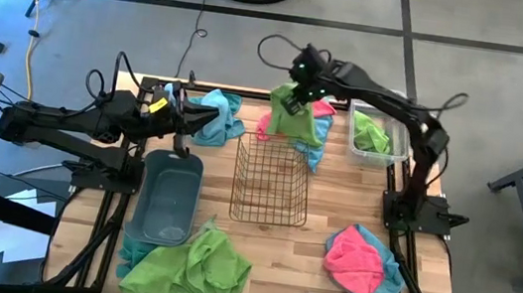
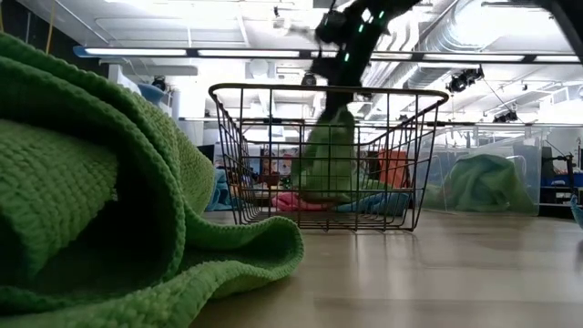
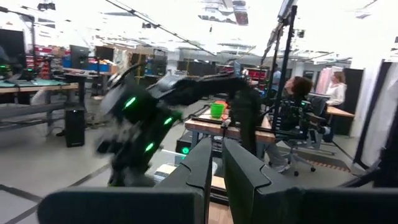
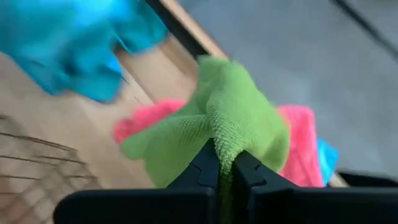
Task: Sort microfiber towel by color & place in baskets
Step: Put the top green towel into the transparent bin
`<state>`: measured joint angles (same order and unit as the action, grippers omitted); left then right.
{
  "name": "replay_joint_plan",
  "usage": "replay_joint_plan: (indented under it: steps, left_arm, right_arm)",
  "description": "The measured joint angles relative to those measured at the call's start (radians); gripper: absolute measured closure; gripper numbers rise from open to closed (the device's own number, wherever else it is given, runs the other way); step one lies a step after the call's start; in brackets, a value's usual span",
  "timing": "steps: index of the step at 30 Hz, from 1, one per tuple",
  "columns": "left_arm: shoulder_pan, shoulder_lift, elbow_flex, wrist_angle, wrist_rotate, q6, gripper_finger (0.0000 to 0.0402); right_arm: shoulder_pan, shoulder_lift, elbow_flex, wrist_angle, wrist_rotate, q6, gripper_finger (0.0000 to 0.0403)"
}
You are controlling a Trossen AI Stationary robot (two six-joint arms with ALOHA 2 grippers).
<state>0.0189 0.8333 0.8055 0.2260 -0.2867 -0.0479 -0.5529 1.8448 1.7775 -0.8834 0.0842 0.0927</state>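
My right gripper (image 1: 300, 93) (image 4: 225, 168) is over the table's far edge, shut on a lime green towel (image 1: 301, 121) that hangs above a pink towel (image 1: 269, 125) and a teal towel (image 1: 313, 153). The low view shows the green towel (image 2: 328, 164) behind the wire mesh basket (image 2: 328, 91). My left gripper (image 1: 211, 117) (image 3: 217, 163) is shut and holds nothing; it hovers beside another teal towel (image 1: 224, 112) at the far left. The clear bin (image 1: 393, 148) holds one green towel (image 1: 371, 135). The dark tub (image 1: 167, 195) has no towel in it. My right gripper pinches a bunched fold of the green towel (image 4: 227, 140) between its two fingers, coming from above and pointing down. The towel hangs below the fingers in several gathered layers. Whether its lower edge (image 1: 300, 139) touches the pile beneath, I cannot tell.
The wire mesh basket (image 1: 272, 183) stands mid-table between tub and bin. A heap of green towels (image 1: 188, 273) lies at the near edge, filling the low view's left (image 2: 100, 200). A pink-and-teal heap (image 1: 362, 264) lies near right. People sit at desks beyond the table.
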Motion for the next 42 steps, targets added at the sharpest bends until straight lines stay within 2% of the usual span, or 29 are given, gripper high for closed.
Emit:
replay_joint_plan:
  steps: [11, 26, 36, 42]
  left_arm:
    - [0.000, 0.000, 0.000, -0.003, -0.021, 0.032, 0.0375]
    - [0.000, 0.000, 0.000, -0.003, -0.062, 0.040, 0.0375]
    - [0.000, 0.000, 0.000, -0.003, -0.093, 0.060, 0.0375]
    - [0.000, 0.000, 0.000, -0.003, -0.096, 0.060, 0.0375]
  right_arm:
    - [0.091, -0.268, 0.000, 0.242, -0.216, -0.023, 0.0402]
    - [0.216, -0.486, 0.000, 0.390, -0.222, -0.005, 0.0403]
    - [0.240, -0.512, 0.000, 0.379, -0.223, -0.007, 0.0403]
    - [0.225, -0.561, 0.000, 0.290, -0.141, -0.041, 0.0403]
